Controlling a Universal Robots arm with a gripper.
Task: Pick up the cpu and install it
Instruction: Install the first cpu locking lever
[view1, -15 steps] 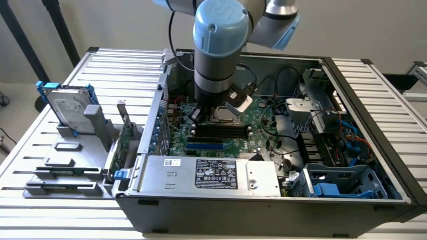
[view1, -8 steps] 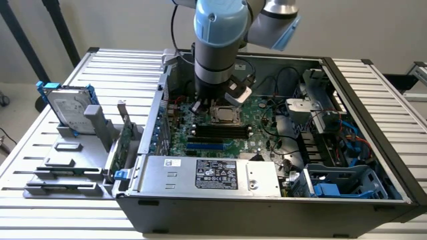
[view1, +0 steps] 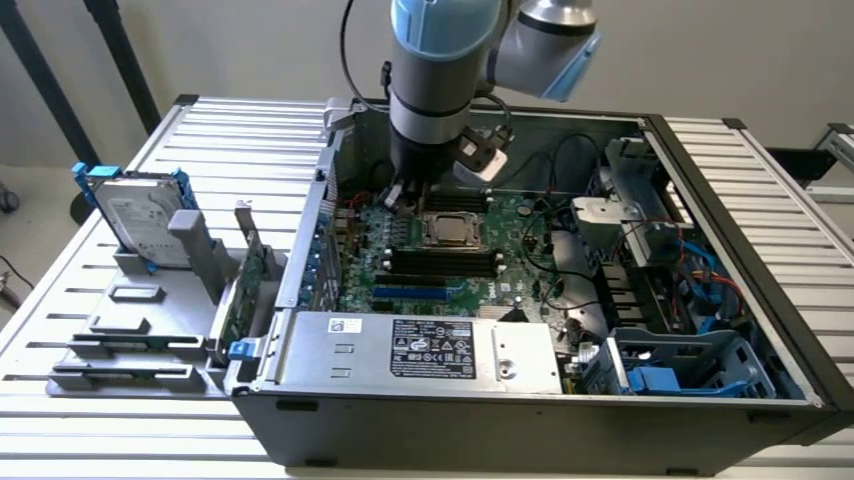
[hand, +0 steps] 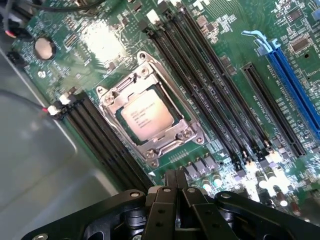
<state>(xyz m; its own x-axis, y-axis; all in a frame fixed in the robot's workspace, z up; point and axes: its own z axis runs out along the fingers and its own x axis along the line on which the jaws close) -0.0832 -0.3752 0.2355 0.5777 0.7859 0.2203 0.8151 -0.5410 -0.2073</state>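
One arm reached down into the open computer case (view1: 694, 330), its gripper (view1: 400, 195) low over the green motherboard (view1: 514, 285) beside the socket. The cpu (view1: 451, 230) sat flat in that socket, its silver top facing up and framed by the metal bracket (hand: 112, 97); in the wrist view the cpu (hand: 146, 114) lay squarely within the frame, with faint print on its lid. The gripper (hand: 176, 182) hung just beside the socket, and its two fingers appeared to be pressed together with nothing between them, though the tips were partly hidden behind the black linkage. It touched neither the chip nor the bracket as far as could be seen.

Black memory slots (hand: 215, 95) ran along one side of the socket and a shorter bank (hand: 107, 145) along the other. A blue slot (hand: 295, 85) lay farther out on the board. Near the front of the case sat the grey power supply (view1: 414, 350) with its black-and-white label. Outside the case, on the exterior view's left, a hard drive (view1: 140, 215) with blue brackets stood upright in a grey holder (view1: 134, 330) on the slatted table (view1: 80, 420), well apart from the arm.
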